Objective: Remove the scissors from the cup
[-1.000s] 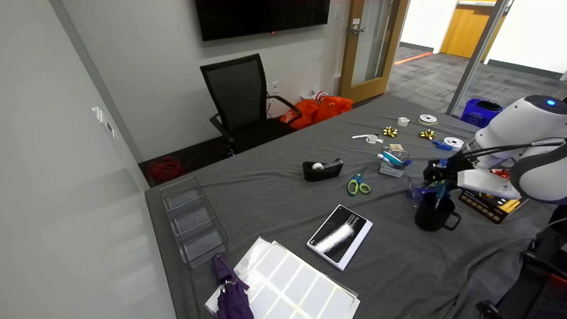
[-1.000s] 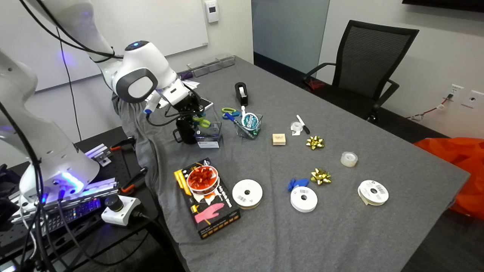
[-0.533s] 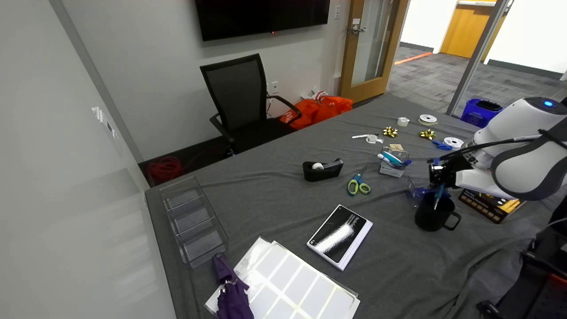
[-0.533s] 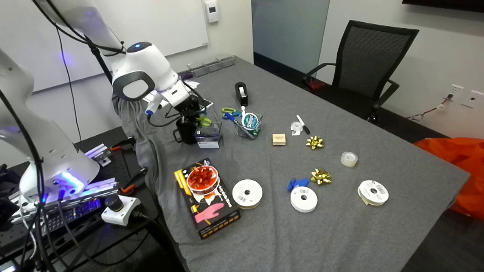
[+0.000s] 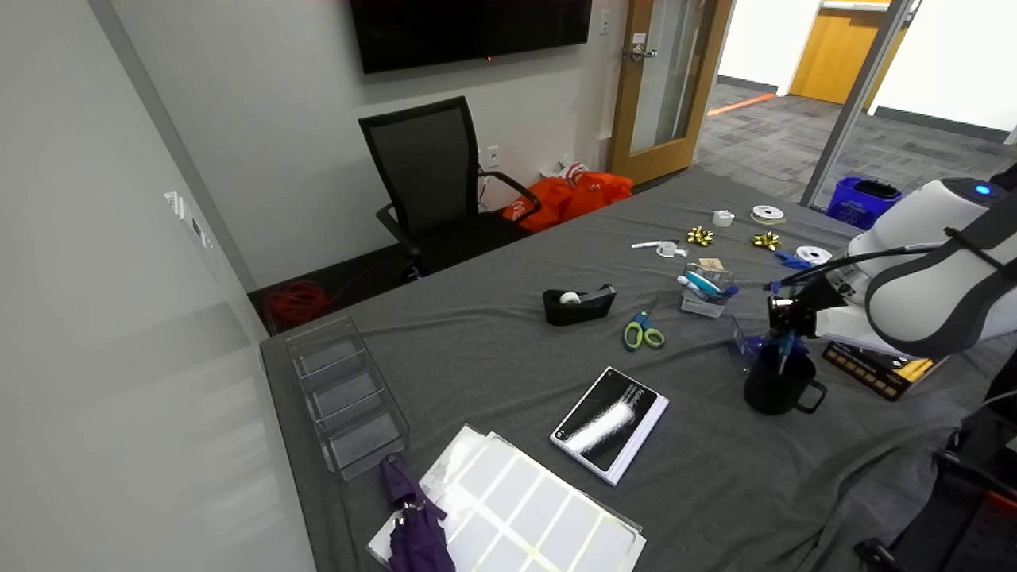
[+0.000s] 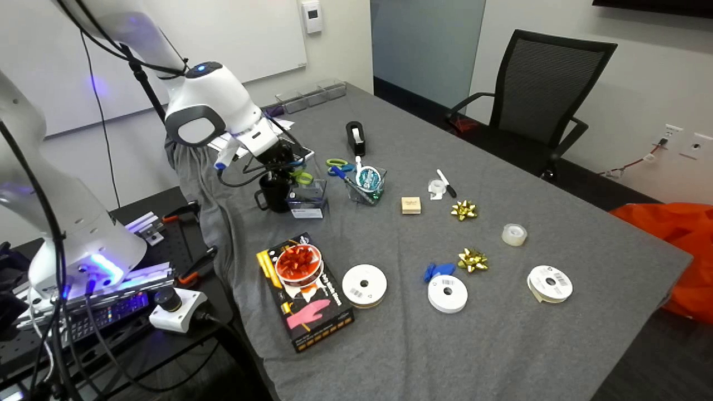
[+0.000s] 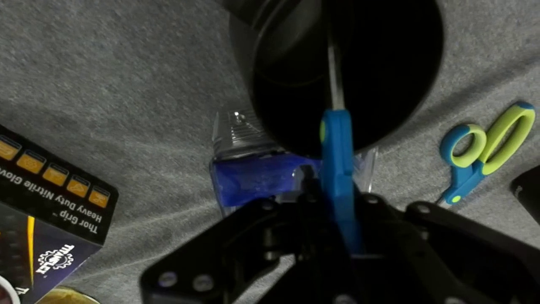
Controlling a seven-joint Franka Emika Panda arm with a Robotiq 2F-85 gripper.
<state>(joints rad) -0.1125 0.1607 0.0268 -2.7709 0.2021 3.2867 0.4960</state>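
A pair of blue scissors (image 7: 336,143) stands in the dark cup (image 7: 392,80), its blades running down inside the rim in the wrist view. My gripper (image 7: 335,211) is shut on its blue handle above the cup, one black finger pressing from either side. The cup (image 5: 769,389) rests upright on the cloth, handle to the right in an exterior view, with the blue part of the scissors (image 5: 786,348) rising toward the gripper. In an exterior view the green handle loops (image 6: 302,177) show beside the black gripper, whose fingertips are hard to make out there.
Right beside the cup is a clear box (image 6: 307,207) with blue contents. Another pair of green and blue scissors (image 5: 642,319) lies on the table near a tape dispenser (image 5: 578,308). Nearby are a glove box (image 6: 312,317) and a clear pen holder (image 6: 374,192).
The jaws have closed on the scissors' handle. The arm has shifted slightly over the cup, and the green loops have moved a little. The cup has stayed in place.
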